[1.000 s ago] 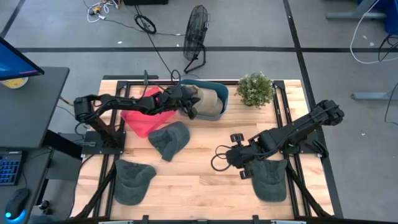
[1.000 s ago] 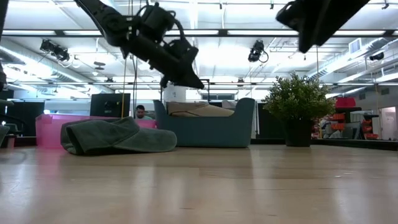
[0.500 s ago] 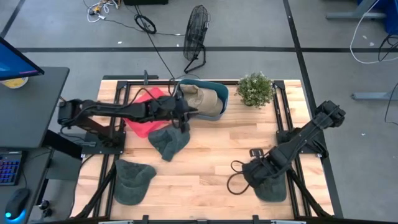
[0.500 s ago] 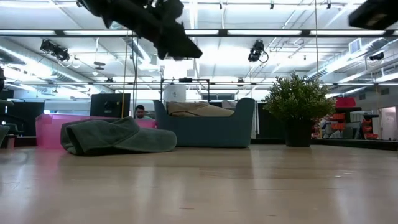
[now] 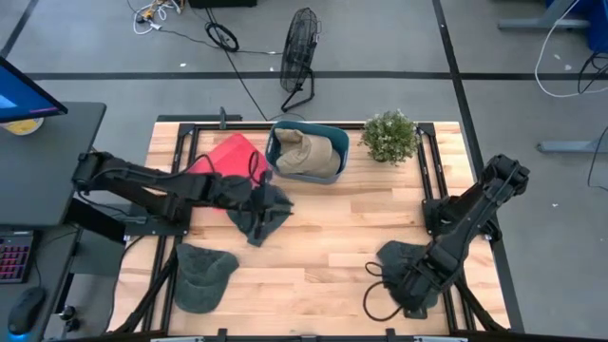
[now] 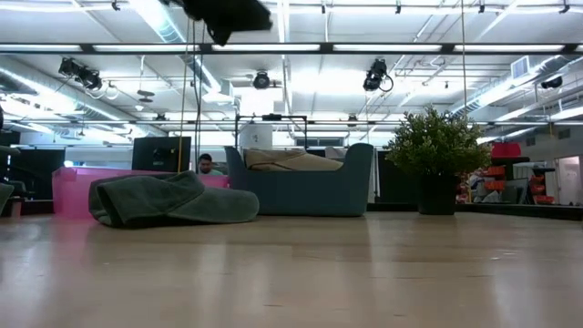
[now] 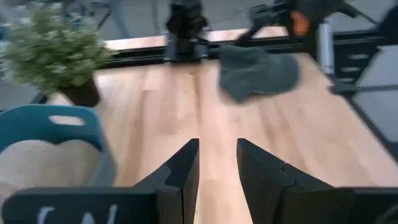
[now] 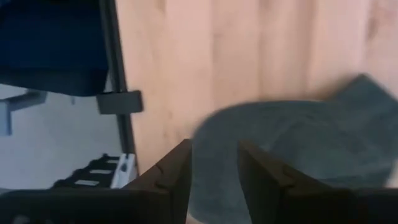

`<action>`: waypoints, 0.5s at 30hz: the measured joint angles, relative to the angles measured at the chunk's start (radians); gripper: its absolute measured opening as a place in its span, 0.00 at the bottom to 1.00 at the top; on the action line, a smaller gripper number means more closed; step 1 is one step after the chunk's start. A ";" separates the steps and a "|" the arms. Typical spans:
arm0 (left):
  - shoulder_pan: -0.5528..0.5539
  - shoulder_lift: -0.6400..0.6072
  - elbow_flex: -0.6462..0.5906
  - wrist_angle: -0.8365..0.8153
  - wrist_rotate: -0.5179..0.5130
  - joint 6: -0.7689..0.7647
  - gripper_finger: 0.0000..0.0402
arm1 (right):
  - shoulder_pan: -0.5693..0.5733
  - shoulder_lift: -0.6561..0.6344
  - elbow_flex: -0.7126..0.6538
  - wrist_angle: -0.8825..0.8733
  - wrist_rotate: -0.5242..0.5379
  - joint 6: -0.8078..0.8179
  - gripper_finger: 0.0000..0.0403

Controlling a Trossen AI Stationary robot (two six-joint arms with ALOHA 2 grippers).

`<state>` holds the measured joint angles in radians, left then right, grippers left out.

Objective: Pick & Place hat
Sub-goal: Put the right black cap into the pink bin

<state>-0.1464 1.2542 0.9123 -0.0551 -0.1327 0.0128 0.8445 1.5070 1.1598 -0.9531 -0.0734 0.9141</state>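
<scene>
High view: left fingers point(image 5: 269, 197) parted over centre hat point(image 5: 258, 217); right fingers point(image 5: 404, 285) parted over right hat point(image 5: 394, 255).

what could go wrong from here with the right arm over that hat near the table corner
The right end effector hangs open over a grey hat lying close to the table's front right edge; a slanted closing could nudge the hat off rather than grip it. The right arm's loose cable loops beside the hat and might snag it. The left end effector is above another hat, well apart, so a clash between arms seems unlikely.
</scene>
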 joint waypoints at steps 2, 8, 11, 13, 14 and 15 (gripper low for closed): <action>-0.036 -0.012 0.000 -0.005 0.000 0.000 0.28 | 0.021 0.000 -0.039 0.056 -0.015 0.035 0.32; -0.101 -0.011 0.000 -0.010 0.000 0.001 0.29 | 0.043 0.000 -0.158 0.129 -0.023 0.125 0.32; -0.109 -0.011 0.000 -0.012 -0.001 0.001 0.31 | 0.034 0.001 -0.171 0.049 0.012 0.076 0.32; -0.110 -0.011 0.000 -0.011 -0.003 0.001 0.32 | 0.021 0.001 -0.171 -0.013 0.008 0.077 0.32; -0.110 -0.011 0.000 -0.011 -0.007 0.003 0.32 | 0.016 0.001 -0.171 -0.043 0.007 0.080 0.32; -0.109 -0.011 0.000 -0.011 -0.012 0.007 0.33 | 0.013 0.001 -0.171 -0.062 0.004 0.085 0.32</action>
<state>-0.2556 1.2434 0.9119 -0.0662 -0.1449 0.0199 0.8570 1.5082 0.9890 -1.0150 -0.0698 0.9995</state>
